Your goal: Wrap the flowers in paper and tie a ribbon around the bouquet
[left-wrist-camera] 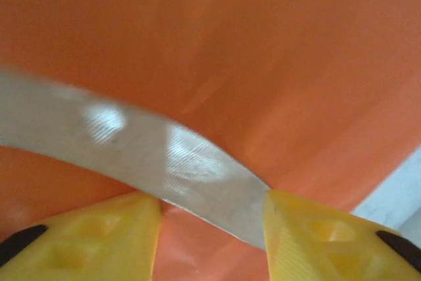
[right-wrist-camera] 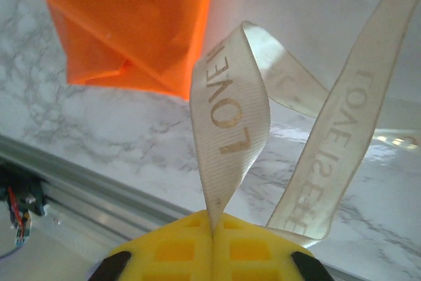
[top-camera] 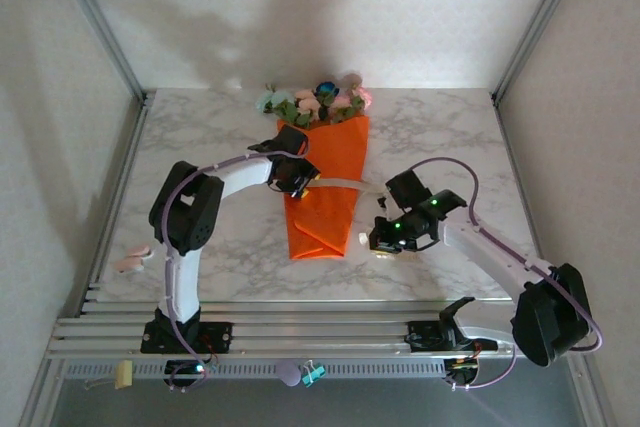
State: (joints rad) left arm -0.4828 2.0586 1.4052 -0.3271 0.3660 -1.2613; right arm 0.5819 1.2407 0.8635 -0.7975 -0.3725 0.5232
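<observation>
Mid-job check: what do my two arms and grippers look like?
The left arm and right arm have white links, black joint housings and looping lilac cables. The left gripper and right gripper have yellow fingers with moulded recesses and black patches. Green lights glow near the right one.

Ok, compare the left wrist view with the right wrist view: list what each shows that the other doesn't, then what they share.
Left wrist view adds: the cream fabric ribbon running across the bright orange paper sheet, passing between the parted yellow left fingers.
Right wrist view adds: the yellow right fingers shut on a raised ribbon loop printed with LOVE lettering, the paper's folded bottom end, the veined marble tabletop and a grooved metal rail.
Both: orange paper, cream ribbon, yellow fingers.
</observation>
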